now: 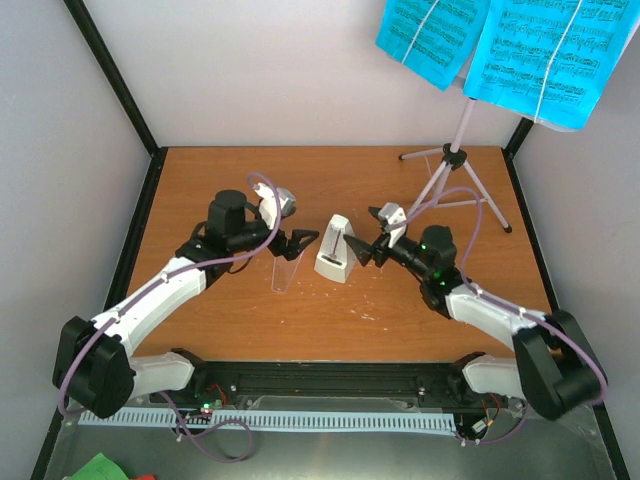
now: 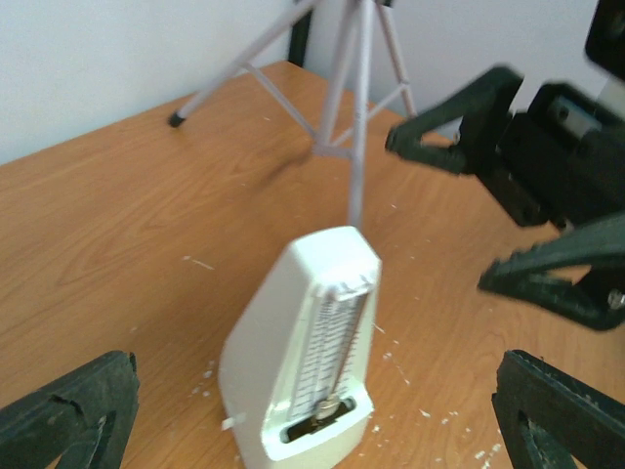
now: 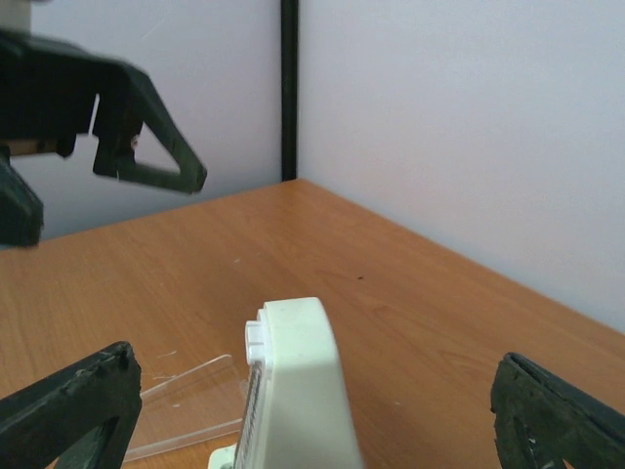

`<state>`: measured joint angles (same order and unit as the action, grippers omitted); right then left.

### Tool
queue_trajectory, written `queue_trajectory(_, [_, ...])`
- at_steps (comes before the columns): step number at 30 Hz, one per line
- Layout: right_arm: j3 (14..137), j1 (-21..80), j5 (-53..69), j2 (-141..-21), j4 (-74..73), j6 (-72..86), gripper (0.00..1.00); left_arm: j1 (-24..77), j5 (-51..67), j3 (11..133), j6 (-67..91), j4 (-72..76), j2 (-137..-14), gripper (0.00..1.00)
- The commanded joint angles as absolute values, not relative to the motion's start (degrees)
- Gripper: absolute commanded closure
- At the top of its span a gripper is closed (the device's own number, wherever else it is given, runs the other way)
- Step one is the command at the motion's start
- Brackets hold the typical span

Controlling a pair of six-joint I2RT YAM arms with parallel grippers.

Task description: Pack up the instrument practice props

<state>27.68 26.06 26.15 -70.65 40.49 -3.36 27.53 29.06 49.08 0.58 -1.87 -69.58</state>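
You had packed nothing yet: your left end effector (image 1: 298,244) and right end effector (image 1: 372,235) were wide apart and empty, and the cover (image 1: 285,268) lay beside the metronome (image 1: 336,250).

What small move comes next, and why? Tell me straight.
Probably bring the left fingers to the metronome and close. The clear cover lies flat beside the upright, uncovered metronome; left and right fingers are open and empty, the left nearest it.

White metronome (image 1: 335,251) stands upright, clear cover (image 1: 285,269) lying just beside it.
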Motion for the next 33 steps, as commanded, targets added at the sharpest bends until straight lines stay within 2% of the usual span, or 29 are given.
queue_trajectory(1, [21.9, 25.17, 19.34, -62.27, 39.69, -3.77, 0.03, 28.81, 30.96, 48.95, -2.35, 2.75, -72.88, 0.01])
queue_trajectory(8, [17.36, 25.22, 17.06, -54.56, 39.85, -2.64, 0.01, 28.92, 35.45, 52.4, -2.04, 5.72, -81.5, 0.01])
queue_trajectory(16, [17.31, 25.22, 18.67, -56.46, 41.24, -1.48, 0.01, 29.16, 39.48, 52.17, -3.04, 7.21, -85.63, 0.01])
queue_trajectory(26, [16.93, 25.22, 18.29, -56.39, 42.15, -0.93, 0.01, 30.35, 37.85, 53.36, -3.42, 7.91, -88.18, 0.01])
queue_trajectory(33, [16.61, 25.21, 17.93, -56.35, 42.64, -0.7, 0.01, 30.76, 35.51, 54.33, -3.78, 7.83, -89.24, 0.07])
